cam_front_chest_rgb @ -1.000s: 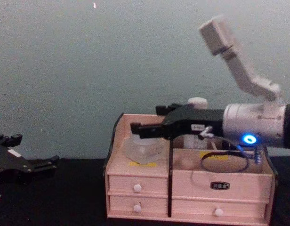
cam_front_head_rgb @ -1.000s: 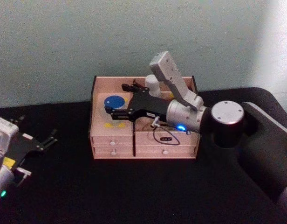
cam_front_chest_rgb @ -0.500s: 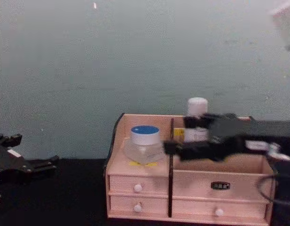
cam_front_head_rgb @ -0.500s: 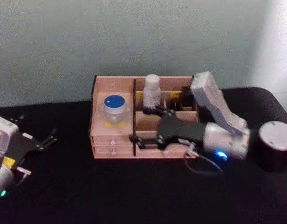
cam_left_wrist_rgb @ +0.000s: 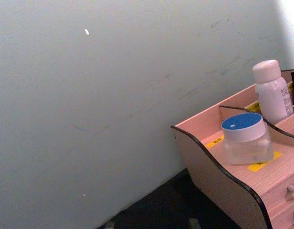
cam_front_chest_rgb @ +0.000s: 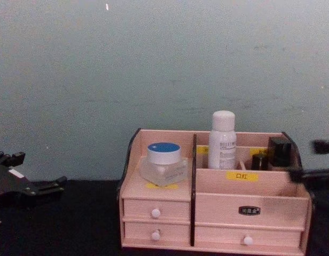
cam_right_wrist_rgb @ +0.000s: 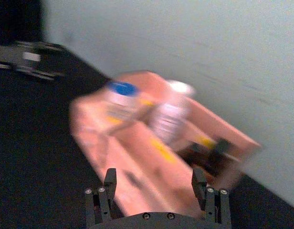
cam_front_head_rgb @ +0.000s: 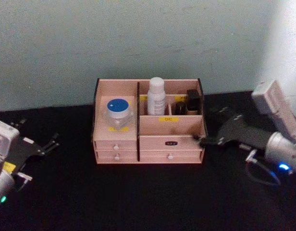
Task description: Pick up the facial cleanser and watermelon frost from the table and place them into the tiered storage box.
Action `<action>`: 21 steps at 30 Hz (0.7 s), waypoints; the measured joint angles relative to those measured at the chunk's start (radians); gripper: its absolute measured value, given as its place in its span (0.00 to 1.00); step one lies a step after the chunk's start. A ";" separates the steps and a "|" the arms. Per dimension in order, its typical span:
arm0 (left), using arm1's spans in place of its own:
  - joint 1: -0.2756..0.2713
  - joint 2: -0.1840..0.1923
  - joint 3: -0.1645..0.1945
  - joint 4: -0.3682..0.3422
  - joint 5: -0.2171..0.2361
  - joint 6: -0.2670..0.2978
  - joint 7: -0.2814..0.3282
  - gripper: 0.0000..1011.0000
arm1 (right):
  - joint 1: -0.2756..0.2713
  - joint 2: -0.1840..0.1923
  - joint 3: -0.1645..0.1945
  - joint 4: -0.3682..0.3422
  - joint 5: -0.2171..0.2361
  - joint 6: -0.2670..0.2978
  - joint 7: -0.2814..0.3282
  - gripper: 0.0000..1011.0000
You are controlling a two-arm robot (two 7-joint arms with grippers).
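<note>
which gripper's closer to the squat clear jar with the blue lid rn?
Left, narrowly. The squat clear blue-lidded jar sits in the pinkish wooden organiser's left compartment; right gripper is open beside the organiser's right end, left gripper to the left over the table.

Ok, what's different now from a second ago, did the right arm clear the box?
The right pincer, a second ago over the tiered storage box beside the watermelon frost, has drawn back over the table at the box's right front corner, open and empty. The jar sits where it was in the left compartment, the facial cleanser upright behind the divider. The left pincer stayed parked at the left.
</note>
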 joint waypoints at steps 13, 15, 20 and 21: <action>0.000 0.000 0.000 0.000 0.000 0.000 0.000 0.99 | -0.022 -0.120 0.123 0.075 -0.159 0.098 -0.433 0.99; 0.000 0.000 0.000 0.000 0.000 0.000 0.000 0.99 | -0.017 -0.133 0.117 0.090 -0.177 0.103 -0.451 0.99; 0.000 0.000 0.000 0.000 0.000 0.000 0.000 0.99 | 0.002 -0.176 0.067 0.155 -0.268 0.095 -0.502 0.99; 0.000 0.000 0.000 0.000 0.000 0.000 0.000 0.99 | 0.002 -0.176 0.067 0.155 -0.268 0.095 -0.502 0.99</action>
